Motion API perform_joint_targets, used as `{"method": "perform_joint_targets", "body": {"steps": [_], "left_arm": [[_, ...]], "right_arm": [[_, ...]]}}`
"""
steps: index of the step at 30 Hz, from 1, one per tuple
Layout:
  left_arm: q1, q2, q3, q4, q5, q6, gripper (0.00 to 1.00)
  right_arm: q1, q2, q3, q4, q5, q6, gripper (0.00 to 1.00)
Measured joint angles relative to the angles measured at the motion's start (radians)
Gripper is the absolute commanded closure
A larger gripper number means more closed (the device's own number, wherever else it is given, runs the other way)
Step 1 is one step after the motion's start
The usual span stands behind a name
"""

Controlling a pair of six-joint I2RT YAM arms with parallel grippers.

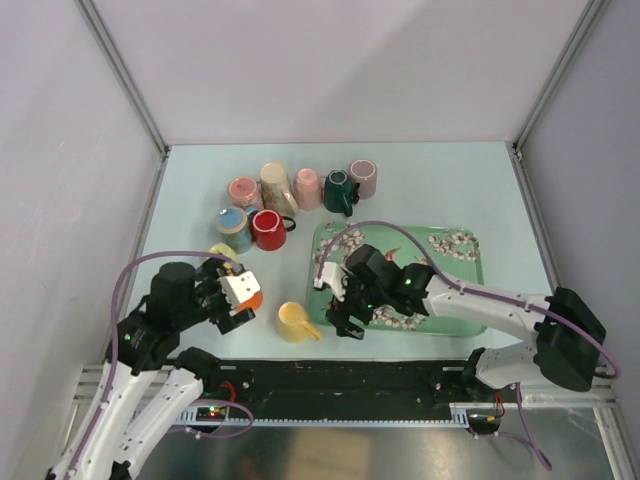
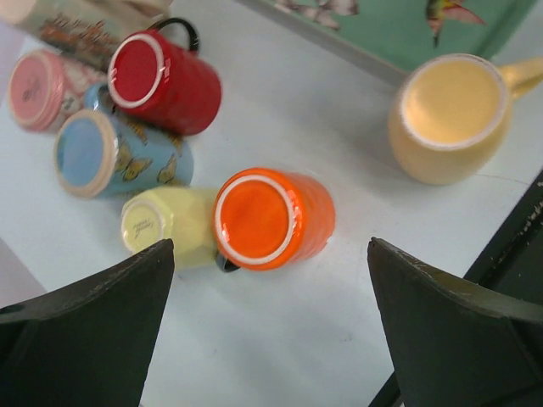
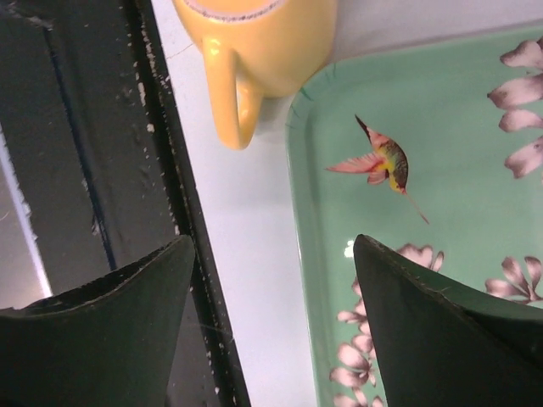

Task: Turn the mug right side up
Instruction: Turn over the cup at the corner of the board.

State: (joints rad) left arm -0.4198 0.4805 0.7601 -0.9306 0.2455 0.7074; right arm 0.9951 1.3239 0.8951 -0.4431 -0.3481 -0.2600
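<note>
An orange mug (image 2: 271, 216) stands upside down on the table with its white-ringed base up; in the top view only its edge (image 1: 255, 299) shows under my left gripper. That left gripper (image 1: 232, 298) (image 2: 270, 243) hovers over it, open and holding nothing. A yellow mug (image 1: 293, 320) (image 2: 450, 114) (image 3: 254, 42) stands between the arms, seemingly mouth up, its handle towards the tray. My right gripper (image 1: 340, 305) (image 3: 273, 239) hangs open over the tray's left rim just beside that handle, apart from it, with only table and tray between the fingers.
A green flowered tray (image 1: 460, 262) (image 3: 441, 127) lies right of centre. Behind the orange mug lie a pale yellow (image 2: 161, 222), a blue (image 2: 114, 157) and a red mug (image 2: 165, 80). Several more mugs (image 1: 307, 187) cluster farther back. A black rail (image 1: 350, 375) runs along the near edge.
</note>
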Motion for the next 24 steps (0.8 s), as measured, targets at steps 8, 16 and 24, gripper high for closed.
{"method": "perform_joint_targets", "body": {"steps": [8,16,24], "left_arm": [[0.126,-0.123,-0.003,0.000,-0.060,-0.105,0.00],[0.212,-0.174,-0.005,0.000,-0.085,-0.152,0.00],[0.224,-0.175,-0.005,0.000,-0.082,-0.155,0.00]], "right_arm": [[0.116,0.142,0.061,0.105,0.154,0.081,0.26],[0.146,0.283,0.178,0.141,0.210,0.174,0.32],[0.151,0.373,0.198,0.150,0.200,0.233,0.53]]}}
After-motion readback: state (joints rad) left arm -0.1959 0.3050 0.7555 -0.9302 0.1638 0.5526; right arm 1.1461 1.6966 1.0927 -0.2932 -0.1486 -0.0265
